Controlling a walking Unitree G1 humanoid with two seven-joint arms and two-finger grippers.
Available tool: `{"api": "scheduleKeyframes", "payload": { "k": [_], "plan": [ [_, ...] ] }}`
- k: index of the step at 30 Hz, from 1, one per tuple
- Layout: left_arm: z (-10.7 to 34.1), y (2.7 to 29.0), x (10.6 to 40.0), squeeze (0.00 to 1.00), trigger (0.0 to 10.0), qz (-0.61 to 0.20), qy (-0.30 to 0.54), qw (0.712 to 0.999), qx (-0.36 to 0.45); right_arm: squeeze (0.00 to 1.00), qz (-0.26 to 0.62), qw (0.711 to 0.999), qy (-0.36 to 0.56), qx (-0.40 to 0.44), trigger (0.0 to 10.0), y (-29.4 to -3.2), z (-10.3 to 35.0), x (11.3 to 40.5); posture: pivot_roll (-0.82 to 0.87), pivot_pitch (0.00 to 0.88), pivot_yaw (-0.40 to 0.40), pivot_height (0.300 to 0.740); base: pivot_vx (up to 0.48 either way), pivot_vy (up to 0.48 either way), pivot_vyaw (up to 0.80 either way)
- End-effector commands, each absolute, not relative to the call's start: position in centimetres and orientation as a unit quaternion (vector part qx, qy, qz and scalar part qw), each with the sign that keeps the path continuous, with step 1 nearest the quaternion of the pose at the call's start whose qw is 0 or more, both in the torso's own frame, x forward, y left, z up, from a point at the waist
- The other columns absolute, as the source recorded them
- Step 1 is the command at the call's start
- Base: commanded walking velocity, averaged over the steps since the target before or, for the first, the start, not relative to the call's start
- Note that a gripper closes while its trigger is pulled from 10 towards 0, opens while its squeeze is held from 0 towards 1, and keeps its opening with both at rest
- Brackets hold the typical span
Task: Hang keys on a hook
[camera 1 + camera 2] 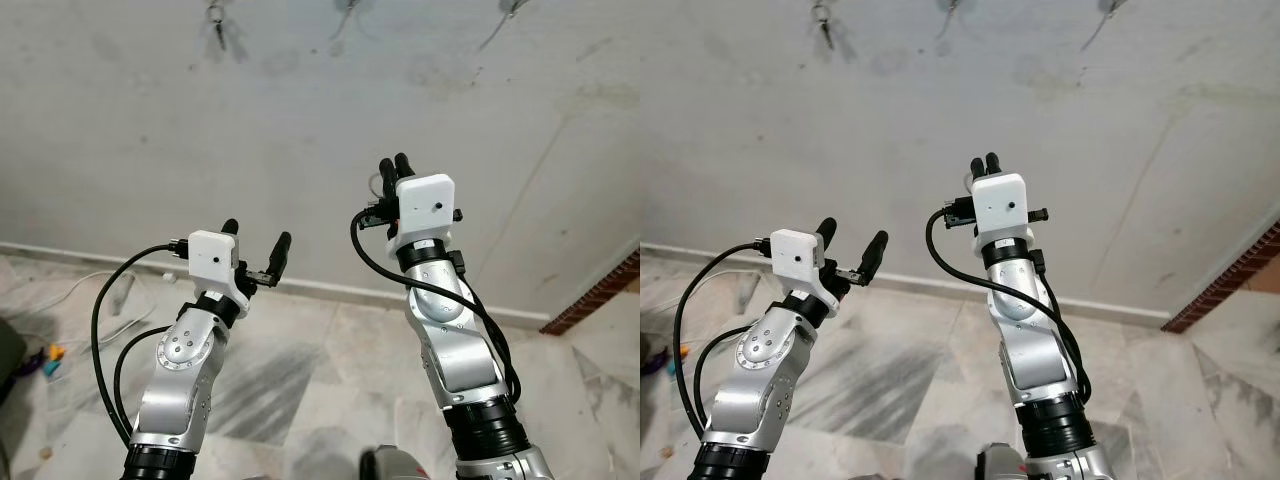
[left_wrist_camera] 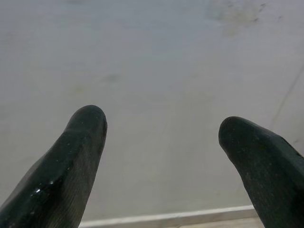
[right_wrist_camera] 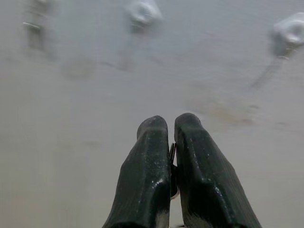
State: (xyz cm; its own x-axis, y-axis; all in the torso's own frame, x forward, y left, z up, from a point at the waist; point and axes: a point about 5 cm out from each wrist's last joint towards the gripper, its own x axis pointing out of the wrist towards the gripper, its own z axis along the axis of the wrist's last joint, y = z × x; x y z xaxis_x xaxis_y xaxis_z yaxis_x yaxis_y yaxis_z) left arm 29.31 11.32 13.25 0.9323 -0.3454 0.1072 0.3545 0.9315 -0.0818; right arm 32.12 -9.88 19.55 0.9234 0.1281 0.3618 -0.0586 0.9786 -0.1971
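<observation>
My right gripper (image 1: 396,163) is raised toward the grey wall, fingers pressed together. In the right wrist view a thin metal piece of the keys (image 3: 172,164) shows between the fingers (image 3: 147,166), so it is shut on the keys. A thin ring (image 1: 374,186) sticks out beside the fingers. High on the wall are three hooks: a left hook (image 1: 215,18) with something dark hanging from it, a middle hook (image 1: 345,10) and a right hook (image 1: 510,10). The gripper is well below them. My left gripper (image 1: 257,236) is lower, open and holding nothing.
A white skirting strip (image 1: 320,290) runs along the wall's foot above a marble-tile floor (image 1: 290,370). A brick edge (image 1: 600,295) is at the right. Cables and small coloured things (image 1: 48,358) lie on the floor at the left.
</observation>
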Motion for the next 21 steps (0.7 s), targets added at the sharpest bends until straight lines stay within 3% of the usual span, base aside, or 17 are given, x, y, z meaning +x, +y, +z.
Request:
{"api": "scheduleKeyframes", "payload": {
  "k": [1, 21],
  "plan": [
    [13.41, 12.20, 29.30, 0.00, 10.0, -0.169, -0.048, 0.984, -0.041, 0.00, 0.062, 0.974, -0.204, -0.082, 10.0, -8.94, 20.13, 31.83, -0.05, 0.170, 0.040, 0.740, 0.435, 0.000, 0.00],
    [13.19, 12.47, 29.14, 0.00, 10.0, -0.165, -0.044, 0.985, -0.037, 0.00, 0.074, 0.973, -0.200, -0.085, 10.0, -8.70, 19.81, 31.73, -0.04, 0.173, 0.041, 0.740, 0.412, 0.000, 0.00]
  ]
}}
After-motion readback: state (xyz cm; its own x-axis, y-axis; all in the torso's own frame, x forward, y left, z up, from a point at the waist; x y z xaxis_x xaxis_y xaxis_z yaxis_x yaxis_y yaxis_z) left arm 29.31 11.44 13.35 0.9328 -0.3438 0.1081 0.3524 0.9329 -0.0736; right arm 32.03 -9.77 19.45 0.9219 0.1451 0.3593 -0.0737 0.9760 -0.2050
